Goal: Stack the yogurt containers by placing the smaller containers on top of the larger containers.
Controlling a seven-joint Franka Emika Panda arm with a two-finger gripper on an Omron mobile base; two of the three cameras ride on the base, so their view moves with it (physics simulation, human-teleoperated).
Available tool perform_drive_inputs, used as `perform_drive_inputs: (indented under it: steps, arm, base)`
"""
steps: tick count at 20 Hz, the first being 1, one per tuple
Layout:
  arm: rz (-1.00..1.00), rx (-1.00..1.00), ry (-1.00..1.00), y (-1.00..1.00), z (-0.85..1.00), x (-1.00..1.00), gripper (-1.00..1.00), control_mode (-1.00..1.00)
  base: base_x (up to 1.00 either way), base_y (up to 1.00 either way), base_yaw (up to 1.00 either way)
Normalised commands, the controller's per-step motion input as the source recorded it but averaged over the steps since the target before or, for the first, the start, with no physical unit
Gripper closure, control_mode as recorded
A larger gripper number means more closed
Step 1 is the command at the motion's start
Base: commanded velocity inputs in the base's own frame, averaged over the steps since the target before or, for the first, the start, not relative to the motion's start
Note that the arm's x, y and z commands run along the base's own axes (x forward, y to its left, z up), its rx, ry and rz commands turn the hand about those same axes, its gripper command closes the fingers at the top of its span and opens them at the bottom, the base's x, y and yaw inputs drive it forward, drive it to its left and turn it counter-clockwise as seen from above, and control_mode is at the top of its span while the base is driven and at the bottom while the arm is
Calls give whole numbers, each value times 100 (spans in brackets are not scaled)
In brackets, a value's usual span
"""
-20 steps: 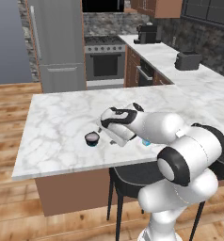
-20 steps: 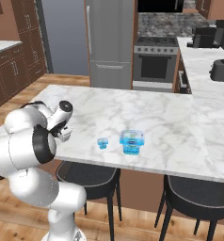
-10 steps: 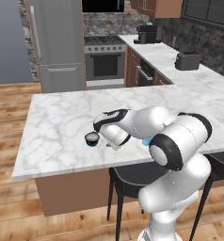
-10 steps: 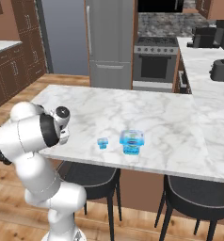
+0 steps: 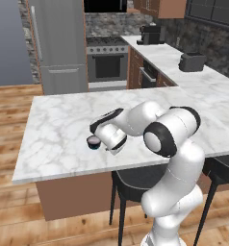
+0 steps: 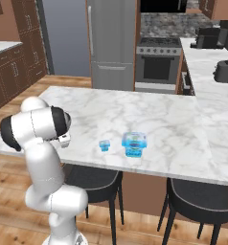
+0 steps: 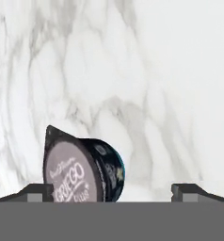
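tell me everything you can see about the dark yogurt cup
The dark yogurt cup is a small round tub with dark blue-black sides and a pale pinkish-grey foil lid printed with light lettering. It looks like plastic. In the left base view it stands upright on the white marble counter, near the front edge, just left of the hand. In the hand view it sits between the open finger tips, close to one of them; whether they touch is unclear.

A tiny light-blue cup stands just left of the bigger light-blue tub on the marble counter.
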Motion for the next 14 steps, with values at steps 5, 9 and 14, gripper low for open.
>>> perform_drive_inputs:
  steps: [5, 9, 14]
  arm:
    - [-6, 0, 0, 12, -25, 39, -100, -100]
    - [-5, 0, 0, 12, -24, 40, -100, -100]
    - [-4, 0, 0, 17, -21, 41, -100, -100]
  base:
    - [0, 0, 0]
    - [0, 0, 0]
    - [0, 0, 0]
